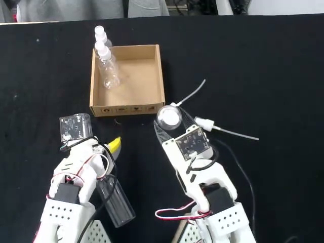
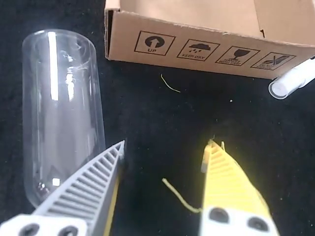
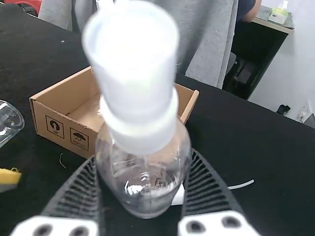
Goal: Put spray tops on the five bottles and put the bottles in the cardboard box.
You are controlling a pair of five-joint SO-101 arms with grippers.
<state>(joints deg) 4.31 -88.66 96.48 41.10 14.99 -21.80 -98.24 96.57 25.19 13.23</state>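
Cardboard box (image 1: pixel 161 76) holds 2 capped bottles (image 1: pixel 109 71); right gripper (image 3: pixel 142 158) clamps another bottle (image 3: pixel 142 189); left gripper (image 2: pixel 167 143) gapes.

White arms (image 1: pixel 228 217), red-white cables (image 1: pixel 174 214); ribbed grey fingers (image 2: pixel 93 182), one yellow.

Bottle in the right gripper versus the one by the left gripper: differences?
The held bottle stands upright in the right gripper; the loose bottle lies flat beside the left gripper. The held bottle is clamped and wears a spray top; the loose bottle lies free. Both are clear, outside the cardboard box.
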